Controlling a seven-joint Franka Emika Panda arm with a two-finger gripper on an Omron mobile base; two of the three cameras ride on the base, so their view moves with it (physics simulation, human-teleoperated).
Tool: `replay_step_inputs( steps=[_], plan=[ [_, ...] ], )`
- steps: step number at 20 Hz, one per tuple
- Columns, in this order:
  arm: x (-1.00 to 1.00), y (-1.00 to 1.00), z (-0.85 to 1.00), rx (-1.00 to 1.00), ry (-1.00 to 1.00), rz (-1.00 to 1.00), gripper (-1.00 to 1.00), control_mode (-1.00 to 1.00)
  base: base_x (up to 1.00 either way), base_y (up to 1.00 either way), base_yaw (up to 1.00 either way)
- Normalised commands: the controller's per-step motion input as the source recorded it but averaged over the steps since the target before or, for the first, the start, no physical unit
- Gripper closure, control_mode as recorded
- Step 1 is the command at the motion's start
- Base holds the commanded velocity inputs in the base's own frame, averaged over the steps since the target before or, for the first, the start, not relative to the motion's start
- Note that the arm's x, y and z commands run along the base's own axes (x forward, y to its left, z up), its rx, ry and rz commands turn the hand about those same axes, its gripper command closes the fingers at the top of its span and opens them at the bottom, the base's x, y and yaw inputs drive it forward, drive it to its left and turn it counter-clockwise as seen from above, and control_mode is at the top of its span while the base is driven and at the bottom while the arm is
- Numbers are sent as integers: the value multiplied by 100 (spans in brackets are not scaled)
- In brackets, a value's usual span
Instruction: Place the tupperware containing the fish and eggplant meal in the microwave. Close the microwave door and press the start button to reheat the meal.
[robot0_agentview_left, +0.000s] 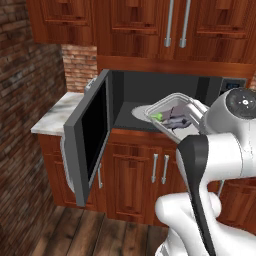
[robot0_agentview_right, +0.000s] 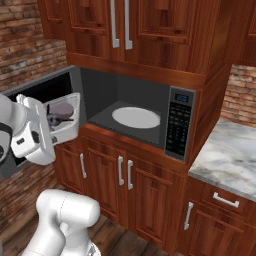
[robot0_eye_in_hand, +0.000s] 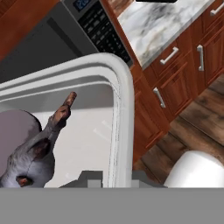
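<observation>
My gripper (robot0_agentview_left: 194, 116) is shut on the rim of the tupperware (robot0_agentview_left: 170, 106), a pale translucent tray held tilted in the air just in front of the microwave (robot0_agentview_left: 165, 90) opening. The fish and eggplant meal (robot0_agentview_left: 173, 118) lies inside it as dark grey and purple lumps with a green bit. In the right base view the tupperware (robot0_agentview_right: 70, 131) hangs left of the cavity, outside it. The microwave door (robot0_agentview_left: 90, 135) stands wide open to the left. In the hand view the fingertips (robot0_eye_in_hand: 92, 177) clamp the tupperware rim (robot0_eye_in_hand: 120, 113), with the meal (robot0_eye_in_hand: 37, 151) at lower left.
A white turntable plate (robot0_agentview_right: 136, 117) lies in the dark cavity. The black keypad (robot0_agentview_right: 178, 122) with a blue display is on the microwave's right. Wooden cabinets (robot0_agentview_right: 120, 175) run below and above. A marble counter (robot0_agentview_right: 230, 150) is on the right, and another counter (robot0_agentview_left: 55, 114) is behind the door.
</observation>
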Motion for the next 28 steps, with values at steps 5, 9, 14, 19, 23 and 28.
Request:
replay_step_inputs(
  steps=[5, 9, 14, 19, 23, 28],
  plan=[
    [32, -35, 0, 7, 3, 0, 100, -100, 0, 0, 0],
    [27, -19, -21, 2, 2, 0, 100, -100, 0, 0, 0],
    [9, 2, -57, 0, -1, 0, 100, -100, 0, 0, 0],
    [0, 0, -55, -2, -7, 0, 100, -100, 0, 0, 0],
    [0, 6, -52, -7, -6, 0, 100, -100, 0, 0, 0],
    [2, 3, -44, -8, -3, 0, 100, -100, 0, 0, 0]
  ],
)
